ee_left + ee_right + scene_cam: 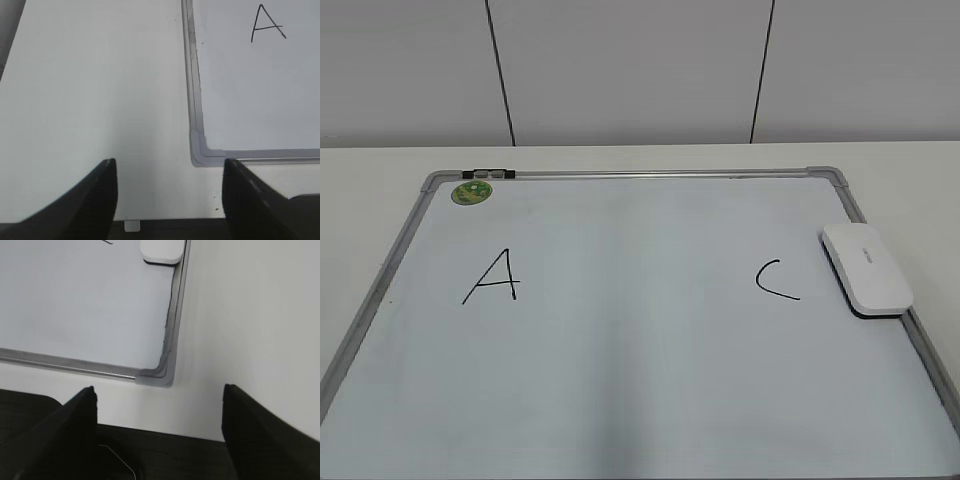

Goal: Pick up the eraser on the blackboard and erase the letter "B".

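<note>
The blackboard [630, 340] is a white board with a grey frame lying flat on the table. The white eraser [866, 268] lies on its right edge, also showing at the top of the right wrist view [160, 251]. No letter "B" shows on the board; the space between the two other letters is blank. My left gripper [170, 165] is open and empty over the table near the board's near left corner [200, 152]. My right gripper [159, 390] is open and empty near the board's near right corner [157, 376]. Neither gripper shows in the exterior view.
A black "A" [493, 277] is at the board's left, also in the left wrist view [267, 24], and a black "C" [775, 279] at its right. A round green magnet [472, 191] sits at the far left corner. White table [90, 90] surrounds the board.
</note>
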